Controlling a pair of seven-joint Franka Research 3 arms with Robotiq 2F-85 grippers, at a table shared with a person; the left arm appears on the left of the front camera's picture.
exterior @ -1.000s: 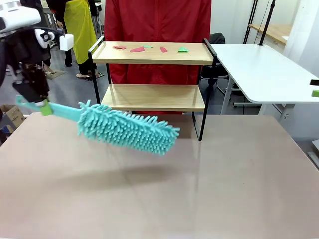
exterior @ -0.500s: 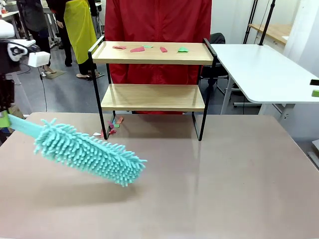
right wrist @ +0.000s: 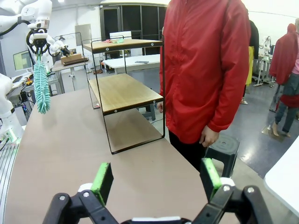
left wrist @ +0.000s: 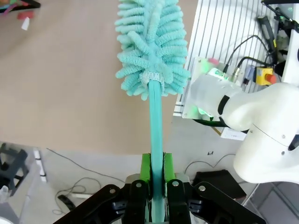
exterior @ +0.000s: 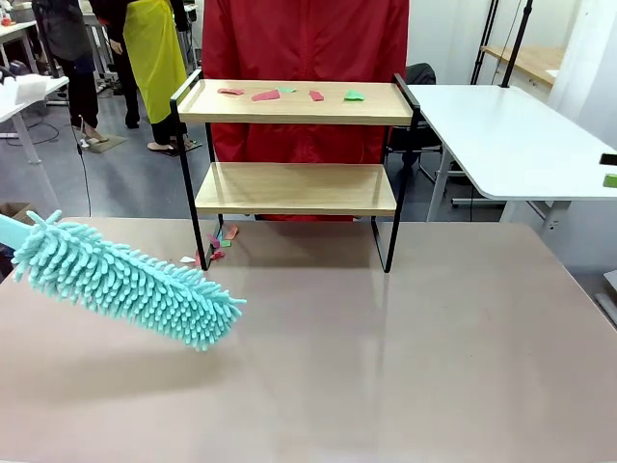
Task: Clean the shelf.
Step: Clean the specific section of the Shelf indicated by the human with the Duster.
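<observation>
The shelf [exterior: 294,188] stands at the table's far middle. Its top board [exterior: 289,104] carries several red and green paper scraps [exterior: 265,95]. The lower board is bare. More scraps [exterior: 217,243] lie on the table by the shelf's left front leg. A teal fluffy duster [exterior: 125,280] hangs tilted over the table's left part, well away from the shelf. My left gripper [left wrist: 156,165] is shut on the duster's handle [left wrist: 155,121]. Over the table's far right corner my right gripper [right wrist: 156,179] is open and holds nothing. From there the shelf [right wrist: 126,93] and the duster [right wrist: 42,88] show.
A person in a red coat [exterior: 304,43] stands right behind the shelf. A white table [exterior: 511,135] is at the back right. The brown tabletop [exterior: 386,357] is bare in front of the shelf. In the left wrist view a white arm base [left wrist: 261,126] sits beside the table edge.
The duster has swung left and down, away from the shelf. My left arm has left the front view. The scraps by the shelf's left leg have come into sight.
</observation>
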